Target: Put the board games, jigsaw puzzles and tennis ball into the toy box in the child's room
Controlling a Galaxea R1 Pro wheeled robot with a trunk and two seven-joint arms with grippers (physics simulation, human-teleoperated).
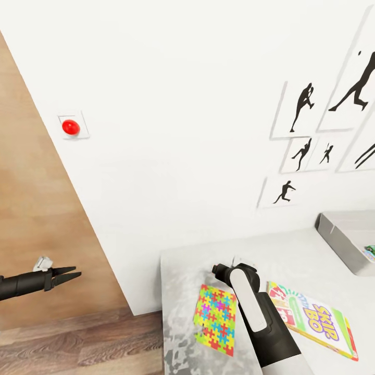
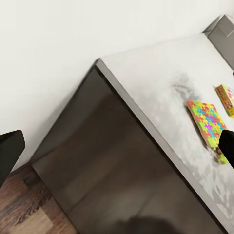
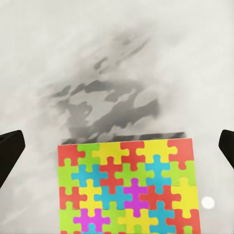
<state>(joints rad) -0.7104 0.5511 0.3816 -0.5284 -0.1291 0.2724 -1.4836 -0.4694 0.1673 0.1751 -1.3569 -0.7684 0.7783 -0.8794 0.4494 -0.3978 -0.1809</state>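
A jigsaw puzzle point(image 1: 215, 319) point(image 2: 209, 122) point(image 3: 129, 187) lies flat on the light-grey table point(image 1: 297, 255) point(image 2: 156, 73). My right gripper point(image 3: 118, 148) hovers open above the puzzle's edge, with nothing between its fingers. Beside the puzzle lies a yellow, green and red board game point(image 1: 312, 317) point(image 2: 225, 97). The grey toy box point(image 1: 346, 237) point(image 2: 222, 31) stands at the table's far right with something green inside. My left gripper point(image 1: 77, 273) is open and empty, out over the floor to the left of the table.
The table stands against a white wall with black baseball-player pictures point(image 1: 304, 107). A red button point(image 1: 70, 126) sits on a wall plate. The table's dark side panel point(image 2: 97, 165) drops to the wood-plank floor point(image 1: 78, 344).
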